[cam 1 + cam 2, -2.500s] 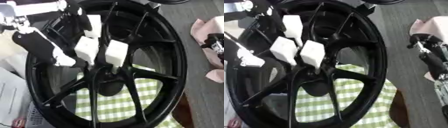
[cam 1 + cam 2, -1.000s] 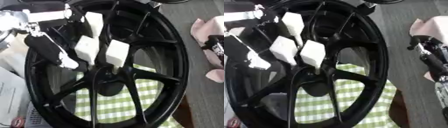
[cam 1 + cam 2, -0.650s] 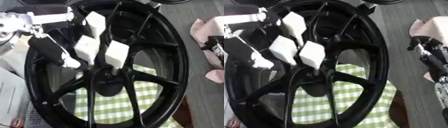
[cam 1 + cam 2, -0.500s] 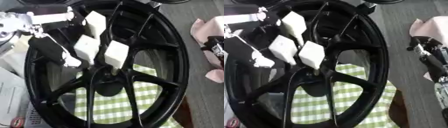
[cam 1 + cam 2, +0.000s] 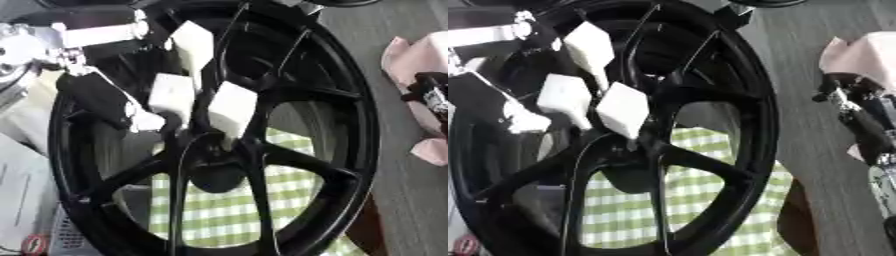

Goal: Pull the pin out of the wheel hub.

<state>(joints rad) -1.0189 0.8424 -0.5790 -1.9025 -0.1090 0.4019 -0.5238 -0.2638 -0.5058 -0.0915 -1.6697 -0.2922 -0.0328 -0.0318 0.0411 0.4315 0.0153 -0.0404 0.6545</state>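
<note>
Can't really make out the pin. The big glossy black spoked wheel hub (image 5: 219,145) fills the view, lying on green-and-white checked cloth (image 5: 219,210) over the grey worktop (image 5: 411,200). Left hand (image 5: 188,95) reaches into the spokes, white-tipped fingers (image 5: 229,107) curled near the centre, maybe pinching something. Right hand (image 5: 868,120) sits far right by pink fabric (image 5: 420,55); fingers unclear.

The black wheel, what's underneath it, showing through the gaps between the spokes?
Through the spoke gaps of the black wheel a green and white checked cloth shows. How far the cloth runs under the rim is hidden, and the left hand covers the upper gaps.
</note>
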